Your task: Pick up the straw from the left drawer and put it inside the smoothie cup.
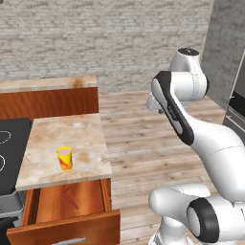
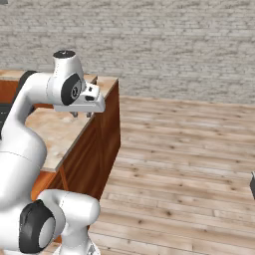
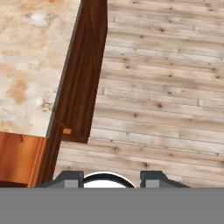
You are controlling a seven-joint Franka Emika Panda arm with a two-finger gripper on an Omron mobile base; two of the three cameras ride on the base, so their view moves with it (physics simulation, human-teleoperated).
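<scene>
The left drawer [image 1: 81, 201] stands pulled open under the marble counter [image 1: 72, 131], its silver handle low on the front. The straw [image 1: 70, 197], a thin dark red stick, lies on the drawer floor. The smoothie cup [image 1: 64, 158], yellow with a red mark, stands upright on the counter near its front edge. My gripper [image 2: 81, 115] hangs in the air past the counter's right end, over the floor, fingers pointing down, open with nothing between them. In the hand view the gripper [image 3: 112, 180] looks down past the counter edge; a corner of the drawer [image 3: 17, 159] shows at lower left.
A black stovetop [image 1: 9, 143] borders the counter on the left. A higher wooden counter [image 1: 48, 91] stands behind it. A grey oven column [image 1: 234, 95] rises at the far right. Wood plank floor [image 2: 189, 159] spreads to the right of the counter.
</scene>
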